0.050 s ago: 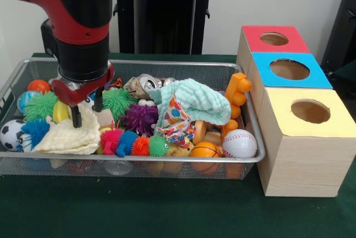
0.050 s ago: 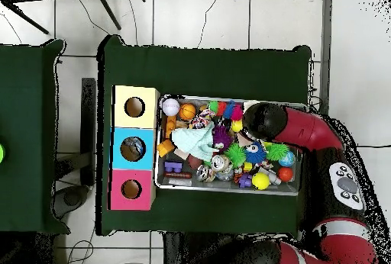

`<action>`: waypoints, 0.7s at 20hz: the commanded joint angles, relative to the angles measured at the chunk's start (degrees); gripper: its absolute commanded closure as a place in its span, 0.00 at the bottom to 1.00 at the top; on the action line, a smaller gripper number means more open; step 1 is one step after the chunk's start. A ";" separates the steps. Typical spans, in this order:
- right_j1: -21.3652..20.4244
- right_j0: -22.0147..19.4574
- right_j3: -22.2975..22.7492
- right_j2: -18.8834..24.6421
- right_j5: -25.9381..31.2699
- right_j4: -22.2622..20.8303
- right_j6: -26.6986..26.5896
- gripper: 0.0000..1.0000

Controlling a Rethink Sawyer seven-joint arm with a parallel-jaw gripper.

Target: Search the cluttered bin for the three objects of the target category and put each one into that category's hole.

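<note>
Target category isn't given, so can't say which 3 items count. Closest candidate to gripper (image 1: 86,110) is cream cloth (image 1: 67,137), lying rumpled at the bin's (image 1: 183,161) front-left in front view, long axis roughly along the bin's front wall. Gripper sits directly over the cloth's upper edge, pointing straight down, fingers (image 1: 77,117) fully open w/ nothing between them. One tip looks at or just above the fabric; contact unclear.

Key relation: cloth is right under and slightly camera-side of the tips, so next move is prob a short descent, no lateral shift needed.

Around it: green spiky ball (image 1: 40,104) and banana (image 1: 60,111) just behind, blue spiky ball (image 1: 36,129) touching the cloth's left side, soccer ball (image 1: 10,133) at far left. Mint cloth (image 1: 192,102) heaped mid-bin, baseball (image 1: 240,143) and basketball (image 1: 204,150) at right end.

Boxes w/ holes beside bin's right end: red (image 1: 273,39), blue (image 1: 289,69), yellow (image 1: 310,111). All well apart from gripper, so transfer spans the whole bin length.

Risk: pinch may snag the blue spiky ball along w/ cloth.
</note>
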 commanded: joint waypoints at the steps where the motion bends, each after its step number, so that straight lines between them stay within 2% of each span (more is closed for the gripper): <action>1: 1.25 -0.39 4.68 4.80 -1.91 -2.39 4.75 0.00; 10: 3.68 -0.52 5.37 5.26 -2.62 -1.84 6.47 0.00; 14: 5.44 -0.34 4.21 5.11 -4.10 -2.36 6.85 0.00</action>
